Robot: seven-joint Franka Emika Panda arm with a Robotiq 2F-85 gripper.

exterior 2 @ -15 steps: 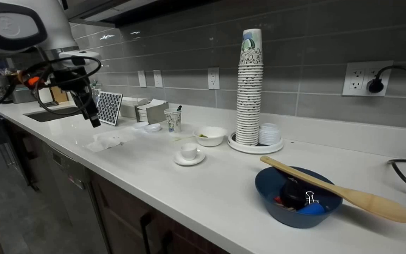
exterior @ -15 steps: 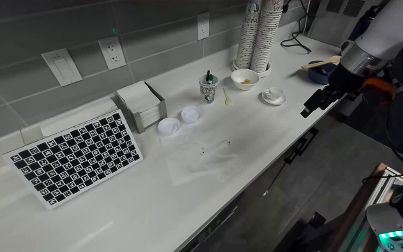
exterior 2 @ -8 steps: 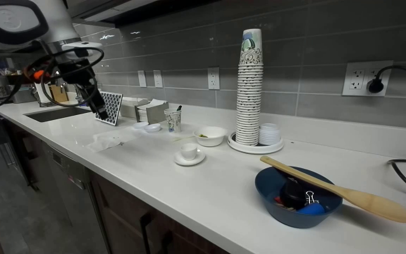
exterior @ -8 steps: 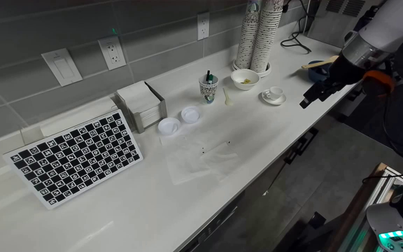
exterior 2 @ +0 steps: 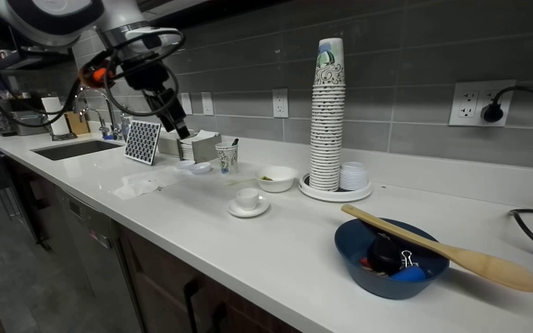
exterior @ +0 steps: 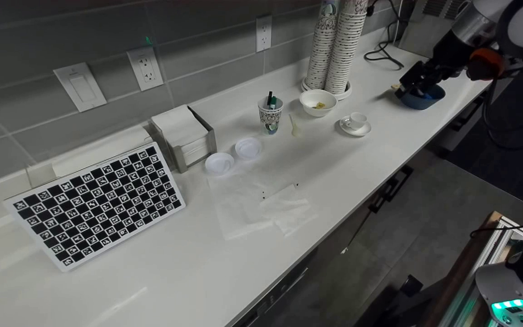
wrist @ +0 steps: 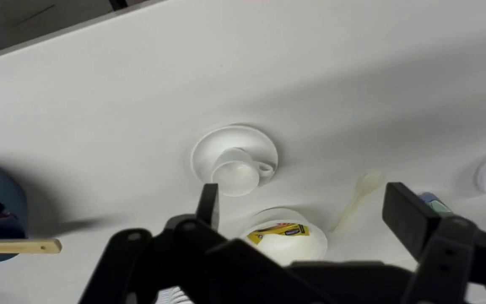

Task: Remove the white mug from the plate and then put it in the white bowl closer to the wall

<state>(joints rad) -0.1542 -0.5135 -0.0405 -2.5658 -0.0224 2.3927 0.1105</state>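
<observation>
The small white mug stands upright on the flat white plate. In the wrist view, the mug sits on the plate with its handle pointing right. The white bowl stands behind them, closer to the wall, with a yellow packet in it; it also shows in the wrist view. My gripper is open and empty, its fingers wide apart. In an exterior view, my gripper hangs well above the counter, apart from mug, plate and bowl.
A blue bowl with a wooden spoon across it stands beside the plate. Tall paper cup stacks, a cup with pens, a plastic spoon and a napkin holder line the wall side.
My gripper has moved up and in from the counter's front edge toward the wall; it now overlaps the blue bowl in an exterior view. The mug, plate and bowl have not moved.
</observation>
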